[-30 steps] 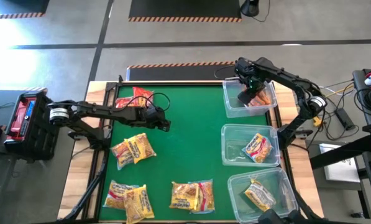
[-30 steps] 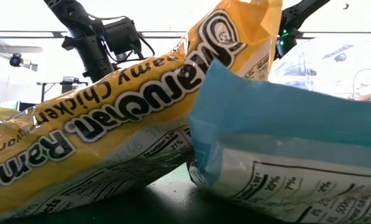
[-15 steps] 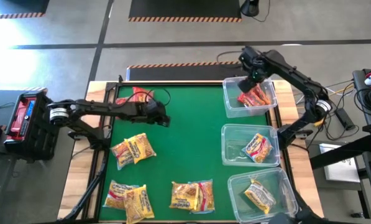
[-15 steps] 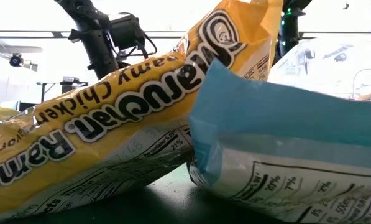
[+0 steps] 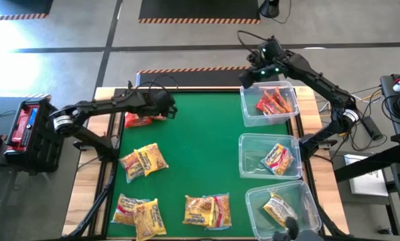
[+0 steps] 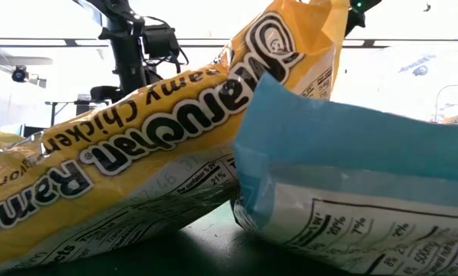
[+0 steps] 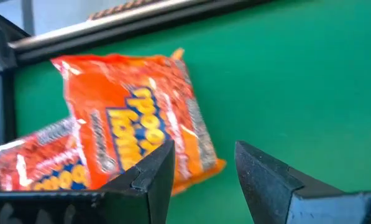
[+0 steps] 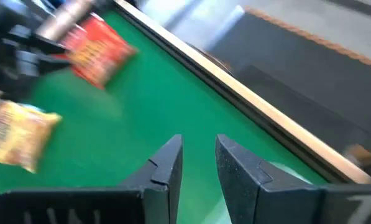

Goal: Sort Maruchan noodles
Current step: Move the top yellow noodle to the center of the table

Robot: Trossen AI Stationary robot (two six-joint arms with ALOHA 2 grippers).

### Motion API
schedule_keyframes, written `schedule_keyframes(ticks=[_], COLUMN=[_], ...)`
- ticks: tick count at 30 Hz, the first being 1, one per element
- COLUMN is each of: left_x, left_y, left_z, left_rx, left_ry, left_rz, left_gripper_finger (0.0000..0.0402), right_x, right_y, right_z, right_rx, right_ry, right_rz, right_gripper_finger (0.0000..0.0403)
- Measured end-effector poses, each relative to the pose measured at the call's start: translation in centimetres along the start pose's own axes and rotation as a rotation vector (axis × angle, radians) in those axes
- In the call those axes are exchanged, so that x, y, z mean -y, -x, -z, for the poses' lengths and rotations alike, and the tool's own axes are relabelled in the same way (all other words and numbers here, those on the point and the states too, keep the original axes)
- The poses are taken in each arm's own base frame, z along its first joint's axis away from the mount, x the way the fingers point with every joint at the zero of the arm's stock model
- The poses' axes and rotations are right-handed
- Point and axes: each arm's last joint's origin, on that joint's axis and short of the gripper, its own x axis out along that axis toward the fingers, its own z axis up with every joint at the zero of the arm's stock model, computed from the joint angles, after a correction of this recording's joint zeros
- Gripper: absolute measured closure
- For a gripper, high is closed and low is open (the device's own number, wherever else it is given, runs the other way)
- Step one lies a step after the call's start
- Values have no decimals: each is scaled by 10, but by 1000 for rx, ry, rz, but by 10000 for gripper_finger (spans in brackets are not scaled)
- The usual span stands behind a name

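Observation:
Two red Maruchan noodle packets (image 7: 135, 124) (image 7: 39, 162) lie flat on the green mat at the far left. My left gripper (image 7: 204, 165) hangs open over them (image 5: 161, 112), with nothing between its fingers. More red packets (image 5: 275, 104) lie in the far clear bin (image 5: 248, 115). My right gripper (image 5: 254, 70) hovers above that bin's far edge, its fingers (image 8: 199, 152) a small gap apart and holding nothing. Yellow packets (image 5: 144, 161) (image 5: 138, 213) (image 5: 206, 209) lie flat on the mat nearer the front.
The middle bin (image 5: 248, 167) and the near bin (image 5: 253, 201) on the right each hold a yellow packet. A yellow packet (image 6: 136, 153) and a blue-and-white one (image 6: 351, 184) fill the low view. A wooden rail (image 5: 186, 88) borders the mat's far edge.
My right gripper has risen out of the far bin toward the table's far edge and tipped up nearer to level; the red packets stay in the bin. My left gripper has moved up and toward the far left, over the red packets on the mat.

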Motion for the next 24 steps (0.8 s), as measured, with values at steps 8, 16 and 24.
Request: schedule_keyframes(ticks=[8,16,24], left_x=[-15,-9,-12], left_y=[-3,30,92], left_z=[2,45,97], left_rx=[-120,-355,-519], left_ry=[15,-110,-60], left_rz=[-38,0,80], left_gripper_finger=[249,249,249], right_x=[-41,-87,-108], right_y=[-27,-38,-60], right_z=[9,21,42], right_rx=[-15,-17,16], right_ry=[77,190,189], right_rz=[-128,-246,-331], right_gripper_finger=[321,321,321])
